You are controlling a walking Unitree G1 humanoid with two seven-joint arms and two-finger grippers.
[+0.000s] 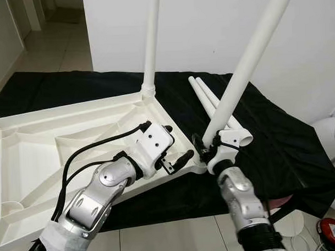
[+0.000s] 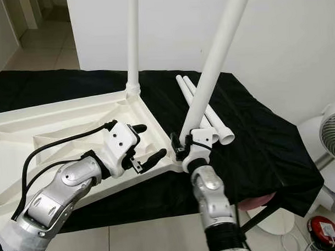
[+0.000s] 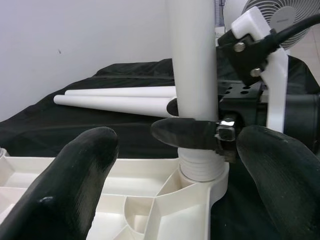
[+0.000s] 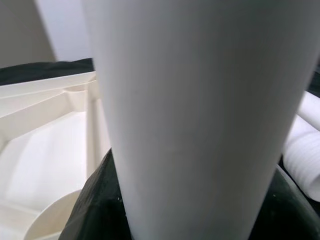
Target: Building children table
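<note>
A white table top [image 1: 36,146] lies upside down on a black cloth [image 1: 278,149]. One white leg [image 1: 150,43] stands upright in its far corner. My right gripper [image 1: 203,145] is shut on a second white leg [image 1: 248,62], which leans to the right. That leg's threaded end [image 3: 202,169] sits in the near right corner socket [image 3: 192,192]. My left gripper [image 1: 169,142] is open just left of that corner, above the table top's edge, with its fingers [image 3: 75,180] short of the socket and holding nothing.
Two loose white legs [image 1: 209,99] lie side by side on the cloth behind the right gripper. A white fan [image 1: 334,135] stands at the right edge, with a red object [image 1: 332,233] on the tiled floor below it. A white wall is close behind.
</note>
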